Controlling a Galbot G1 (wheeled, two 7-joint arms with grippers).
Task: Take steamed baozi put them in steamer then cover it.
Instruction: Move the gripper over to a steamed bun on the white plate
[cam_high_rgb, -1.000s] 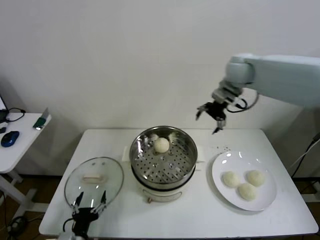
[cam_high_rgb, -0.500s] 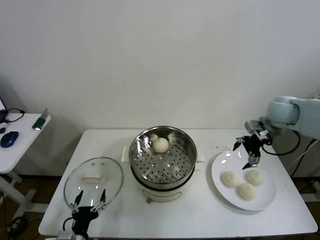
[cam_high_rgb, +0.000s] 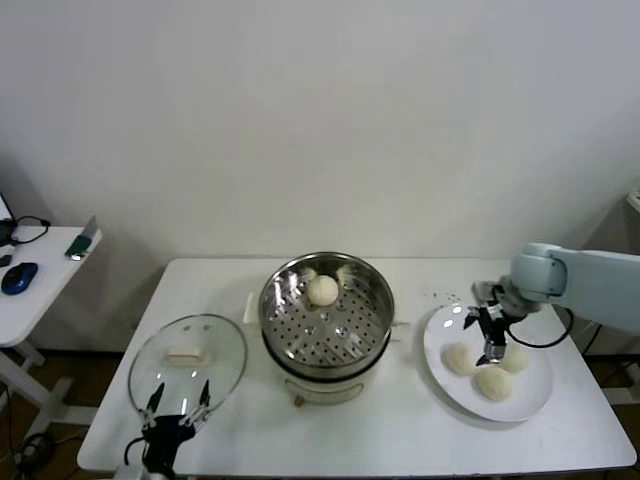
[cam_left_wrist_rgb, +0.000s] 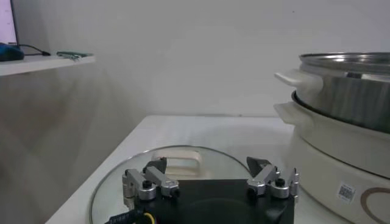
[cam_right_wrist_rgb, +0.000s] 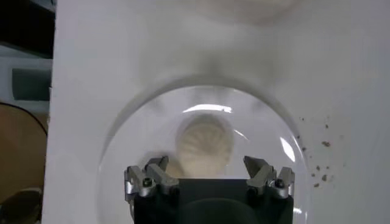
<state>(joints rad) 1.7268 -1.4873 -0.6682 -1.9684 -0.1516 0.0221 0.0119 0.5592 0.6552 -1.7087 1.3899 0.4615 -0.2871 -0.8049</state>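
Black right gripper (cam_high_rgb: 488, 334) hung jaws apart over the white plate (cam_high_rgb: 535, 395), nothing held, directly above the steamed baozi (cam_high_rgb: 460, 358) lying there. Right wrist view showed one pleated bun (cam_right_wrist_rgb: 204, 143) between the spread fingertips (cam_right_wrist_rgb: 153, 169), not touched. Three buns sat on the plate near the table's (cam_high_rgb: 400, 440) right edge; a fourth bun (cam_high_rgb: 322, 290) lay inside the steamer (cam_high_rgb: 326, 315), toward its far wall. Steamer stood at the table's middle on its white cooker base (cam_high_rgb: 330, 388), uncovered. Cover (cam_high_rgb: 188, 362) lay flat near the table's front-left corner, white handle (cam_high_rgb: 184, 355) up. Left gripper (cam_high_rgb: 179, 415) was parked at the front edge just beside the cover, jaws apart and empty. Small dark specks (cam_high_rgb: 443, 296) dotted the table by the plate's far rim.
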